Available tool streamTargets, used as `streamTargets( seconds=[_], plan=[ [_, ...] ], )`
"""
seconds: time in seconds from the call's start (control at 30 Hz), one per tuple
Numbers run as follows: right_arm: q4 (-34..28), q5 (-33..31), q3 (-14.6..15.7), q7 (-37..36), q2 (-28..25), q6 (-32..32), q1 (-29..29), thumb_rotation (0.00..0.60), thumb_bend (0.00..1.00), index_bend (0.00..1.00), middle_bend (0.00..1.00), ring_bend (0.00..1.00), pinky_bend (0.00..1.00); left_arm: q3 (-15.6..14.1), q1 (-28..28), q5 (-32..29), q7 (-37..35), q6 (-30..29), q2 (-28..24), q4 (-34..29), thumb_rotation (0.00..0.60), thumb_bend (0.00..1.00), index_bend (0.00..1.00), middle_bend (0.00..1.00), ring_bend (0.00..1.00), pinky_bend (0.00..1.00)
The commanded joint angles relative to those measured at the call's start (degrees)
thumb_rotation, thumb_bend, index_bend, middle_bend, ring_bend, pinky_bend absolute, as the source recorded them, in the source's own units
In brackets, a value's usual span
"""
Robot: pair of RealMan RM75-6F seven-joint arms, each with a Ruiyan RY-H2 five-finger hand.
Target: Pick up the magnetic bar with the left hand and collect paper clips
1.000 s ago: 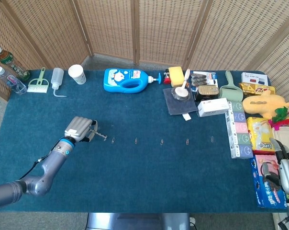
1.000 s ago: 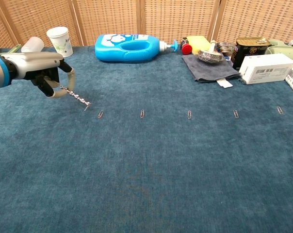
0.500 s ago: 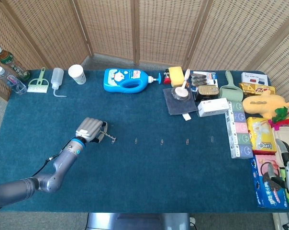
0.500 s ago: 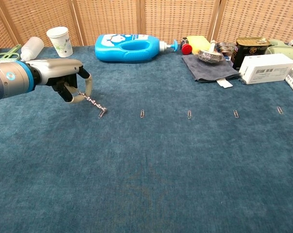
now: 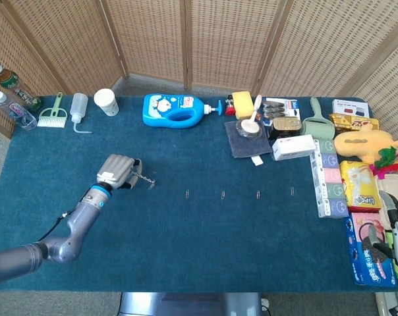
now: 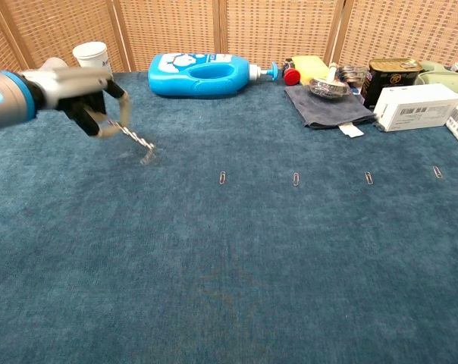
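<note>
I am holding the magnetic bar in the left hand at the upper left, above the blue table cloth. The bar is slanting down to the right, and one paper clip is hanging at its lower tip, blurred. Four more paper clips are lying in a row on the cloth to the right, well apart from each other.
</note>
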State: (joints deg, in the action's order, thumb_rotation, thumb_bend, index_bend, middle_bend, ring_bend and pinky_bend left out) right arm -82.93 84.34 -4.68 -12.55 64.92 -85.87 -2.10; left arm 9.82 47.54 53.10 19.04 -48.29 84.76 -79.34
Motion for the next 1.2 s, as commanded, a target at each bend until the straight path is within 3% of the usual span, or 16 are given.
streamTargets(
  seconds=[0.03,0.27,0.53,0.77,0.83,0.93,1.07,1.2],
  plan=[
    [-0.2,0.1,-0.1,0.3,0.1,0.3,-0.3,0.6,0.5,0.0,0.15,0.15,0.25,0.7,-0.6,0.5,-1.1,-0.8,-1.5,0.1,0.6,0.49,0.65,1.0,1.0,1.0],
    [-0.8,0.1,-0.3,1.4,0.2,1.2,-1.1,0.6,0.5,0.0,0.15,0.15,0.25,2.0,-0.6,0.5,-2.9,-1.1,-2.6,3.3,0.6,0.49,0.65,1.0,1.0,1.0],
    [-1.5,-0.6,-0.4,2.4,0.1,1.6,-1.1,0.6,0.5,0.0,0.15,0.15,0.25,3.5,-0.1,0.7,-7.3,0.3,0.6,10.5,0.6,0.48,0.65,1.0,1.0,1.0],
    [-2.0,-0.8,-0.4,2.9,-0.2,1.2,-0.9,0.6,0.5,0.0,0.15,0.15,0.25,3.1,-0.1,3.4,-11.5,2.3,2.5,13.4,0.6,0.46,0.37,0.99,1.0,1.0],
    [-2.0,-0.8,-0.5,3.0,-0.3,1.2,-0.8,0.6,0.5,0.0,0.15,0.15,0.25,2.7,-0.1,4.0,-12.5,3.7,2.2,13.4,0.6,0.45,0.29,0.92,0.95,1.0],
    [-2.1,-0.8,-0.5,3.0,-0.3,1.1,-0.8,0.6,0.5,0.0,0.15,0.15,0.25,2.5,-0.3,4.8,-13.3,4.4,1.5,12.9,0.6,0.41,0.19,0.74,0.79,1.0],
    [-2.2,-0.7,-0.5,3.0,-0.3,1.1,-0.8,0.6,0.5,0.0,0.15,0.15,0.25,2.5,-1.0,6.1,-14.6,3.7,0.2,11.6,0.6,0.39,0.17,0.58,0.63,0.94],
    [-2.2,-0.5,-0.5,3.1,-0.3,1.1,-1.0,0.6,0.5,0.0,0.15,0.15,0.25,2.2,-2.8,7.8,-16.0,1.7,-2.5,7.8,0.599,0.38,0.17,0.5,0.57,0.9]
  ],
)
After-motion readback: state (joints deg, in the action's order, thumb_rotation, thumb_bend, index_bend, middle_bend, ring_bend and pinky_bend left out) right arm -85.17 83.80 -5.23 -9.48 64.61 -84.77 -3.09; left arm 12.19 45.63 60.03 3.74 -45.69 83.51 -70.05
